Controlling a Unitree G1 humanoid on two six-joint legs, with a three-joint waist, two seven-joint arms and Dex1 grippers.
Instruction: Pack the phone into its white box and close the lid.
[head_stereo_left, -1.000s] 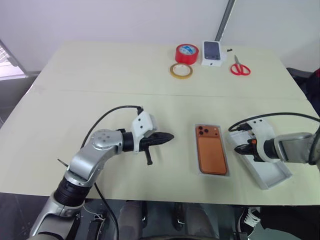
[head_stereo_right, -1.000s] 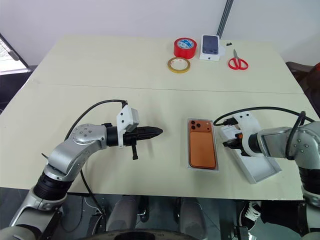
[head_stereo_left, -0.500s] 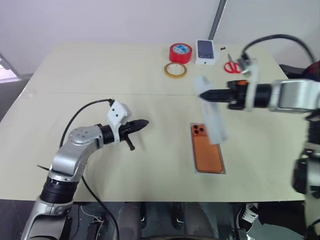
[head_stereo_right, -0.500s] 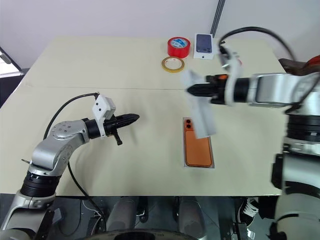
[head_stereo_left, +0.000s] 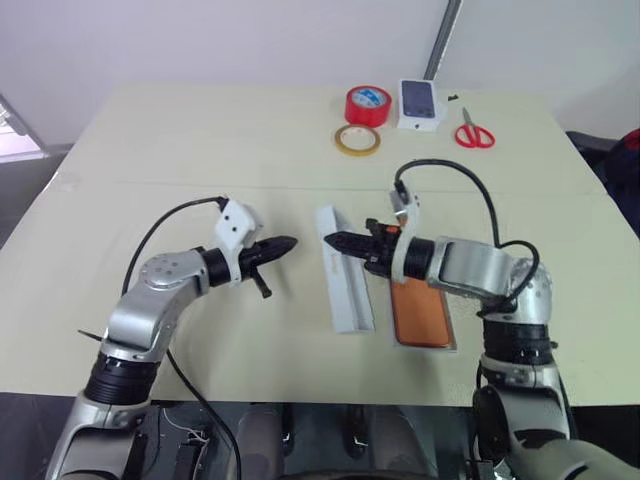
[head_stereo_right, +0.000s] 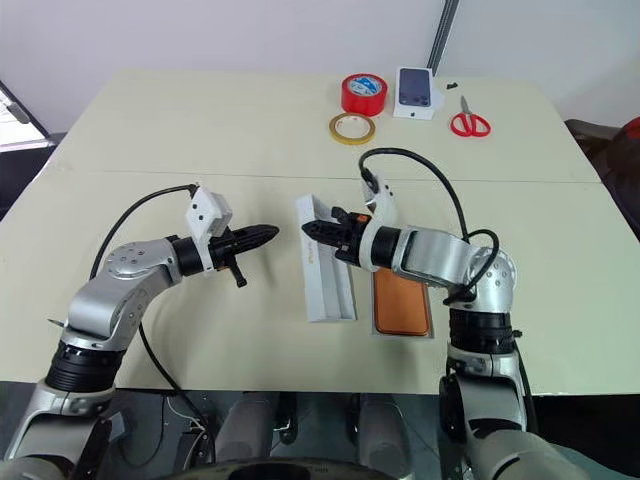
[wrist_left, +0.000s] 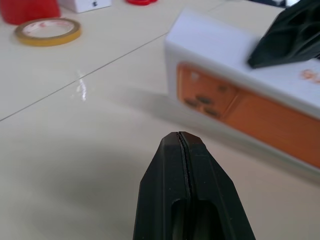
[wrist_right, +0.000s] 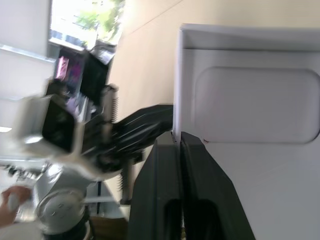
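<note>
Lid (head_stereo_left: 343, 283) at frame centre, edge pinched in my right gripper (head_stereo_left: 332, 240); left gripper (head_stereo_left: 290, 243) shut, empty.

1. The place looked like a lab or test room set up for robot trials rather than a home.
2. A broad, pale cream worktop (head_stereo_left: 200, 150) stood against a plain white wall, made of two panels joined by a seam.
3. At its far edge lay packing supplies: a red tape roll (head_stereo_left: 370, 104), a tan tape ring (head_stereo_left: 359, 140), red-handled scissors (head_stereo_left: 474, 133) and a small white box printed with a phone picture (head_stereo_left: 421, 104).
4. A grey metal pole (head_stereo_left: 446, 38) rose behind the worktop.
5. Bare black cables looped over the robot's arms.
6. A bright window showed in the right wrist view.
</note>
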